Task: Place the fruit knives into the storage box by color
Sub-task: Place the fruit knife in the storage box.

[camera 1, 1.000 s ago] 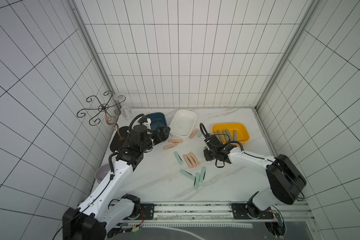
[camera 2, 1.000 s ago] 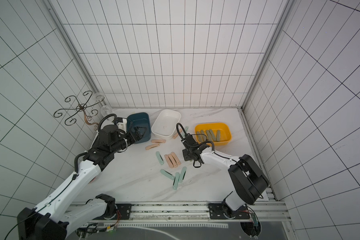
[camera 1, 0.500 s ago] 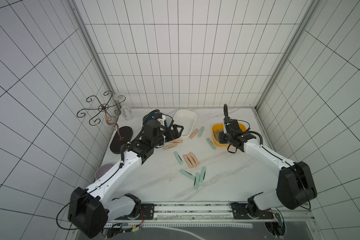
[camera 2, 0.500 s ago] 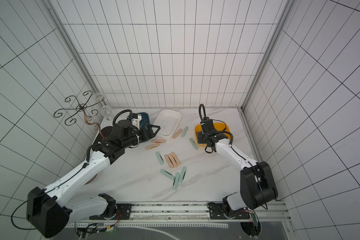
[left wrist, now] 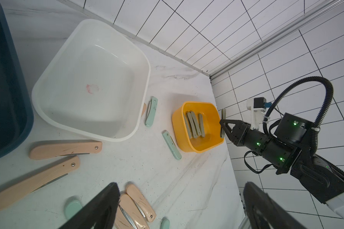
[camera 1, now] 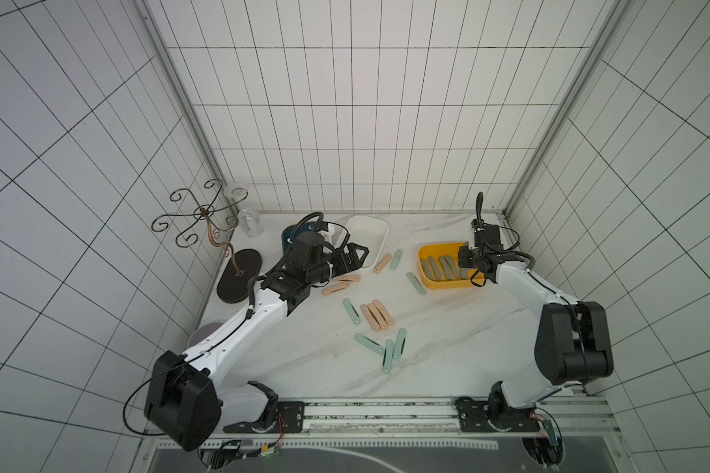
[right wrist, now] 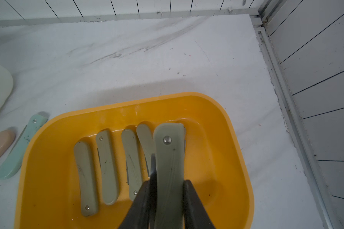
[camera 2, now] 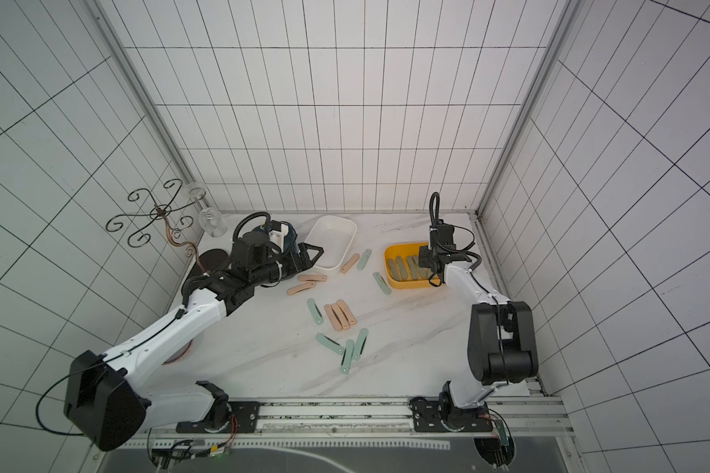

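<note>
Right gripper (right wrist: 167,184): pinching one olive-grey knife (right wrist: 168,158) across its width.
Held knife: it is roughly level, rivet end away from the gripper, above the right half of the yellow box (right wrist: 48,158). I cannot tell whether it touches the box floor.
Inside the yellow box: five olive-grey knives (right wrist: 107,168) lie flat side by side, four just left of the held one and one partly hidden behind it.
Beside the yellow box: a single mint-green knife (camera 1: 415,282) lies on the table (camera 1: 447,327), just off the box's left wall.
Between the yellow box and the white box (camera 1: 380,229): a mint-green and peach-pink pair (camera 1: 389,261) lies side by side.
Left and nearer the arm bases from the yellow box: three peach-pink knives (camera 1: 376,315) lie packed together, with a mint-green one (camera 1: 351,311) next to them. Three more mint-green knives (camera 1: 388,353) lie loosely in front of those.
Left gripper (left wrist: 180,184): jaws spread wide and holding nothing. It is well left of the yellow box, by the white box's near corner, above two peach-pink knives (camera 1: 341,284).
Dark blue box (left wrist: 8,99): beyond the white box, farther left from the yellow box.
Far left of the yellow box: a scrolled metal stand (camera 1: 201,213) with a wine glass (camera 1: 250,223) hanging from it.
</note>
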`<act>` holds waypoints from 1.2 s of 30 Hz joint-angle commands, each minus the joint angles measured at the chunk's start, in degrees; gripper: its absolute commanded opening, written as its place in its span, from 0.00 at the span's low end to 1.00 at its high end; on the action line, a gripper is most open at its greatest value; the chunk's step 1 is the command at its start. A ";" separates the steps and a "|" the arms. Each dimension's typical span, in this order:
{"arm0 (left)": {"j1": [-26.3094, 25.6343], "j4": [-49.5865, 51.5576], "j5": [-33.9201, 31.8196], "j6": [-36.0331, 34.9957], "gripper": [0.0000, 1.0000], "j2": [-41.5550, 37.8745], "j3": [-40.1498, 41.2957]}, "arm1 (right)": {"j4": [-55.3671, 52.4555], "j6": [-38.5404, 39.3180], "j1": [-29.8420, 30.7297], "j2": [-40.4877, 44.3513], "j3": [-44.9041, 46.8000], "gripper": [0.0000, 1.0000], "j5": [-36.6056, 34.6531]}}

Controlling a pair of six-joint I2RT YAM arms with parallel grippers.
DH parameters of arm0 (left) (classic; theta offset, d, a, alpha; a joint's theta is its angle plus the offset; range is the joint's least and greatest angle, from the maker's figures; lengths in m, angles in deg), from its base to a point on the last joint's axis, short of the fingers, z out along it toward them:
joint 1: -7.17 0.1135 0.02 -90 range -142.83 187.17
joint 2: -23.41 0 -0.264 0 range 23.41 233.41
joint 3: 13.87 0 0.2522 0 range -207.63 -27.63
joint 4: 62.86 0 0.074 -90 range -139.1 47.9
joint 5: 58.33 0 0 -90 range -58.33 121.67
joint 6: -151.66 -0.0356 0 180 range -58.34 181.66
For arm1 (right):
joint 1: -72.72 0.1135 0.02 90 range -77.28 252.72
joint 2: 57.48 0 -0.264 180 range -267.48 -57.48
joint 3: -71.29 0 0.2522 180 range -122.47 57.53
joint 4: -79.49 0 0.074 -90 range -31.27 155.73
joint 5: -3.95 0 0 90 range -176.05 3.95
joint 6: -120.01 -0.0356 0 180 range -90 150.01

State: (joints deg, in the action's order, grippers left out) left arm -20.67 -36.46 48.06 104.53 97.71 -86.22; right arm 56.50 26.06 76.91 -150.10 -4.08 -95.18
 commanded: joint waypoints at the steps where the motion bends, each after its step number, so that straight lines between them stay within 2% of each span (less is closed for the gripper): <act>1: -0.45 -1.54 0.93 -0.25 0.97 0.65 -2.30 | 4.55 2.53 -1.34 -2.16 -4.86 0.27 1.94; 15: -0.99 -2.25 1.90 0.34 0.97 2.89 -3.02 | 7.46 6.20 -1.37 -12.61 -9.19 0.27 1.53; 36: -1.26 -3.31 2.08 1.07 0.97 3.83 -2.72 | 7.79 10.10 -1.15 -18.89 -10.75 0.28 -1.42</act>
State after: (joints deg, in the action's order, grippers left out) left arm -21.63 -37.90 49.98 104.97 101.12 -87.53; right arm 63.62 34.65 75.99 -167.63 -9.28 -95.85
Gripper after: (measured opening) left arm 0.973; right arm 0.276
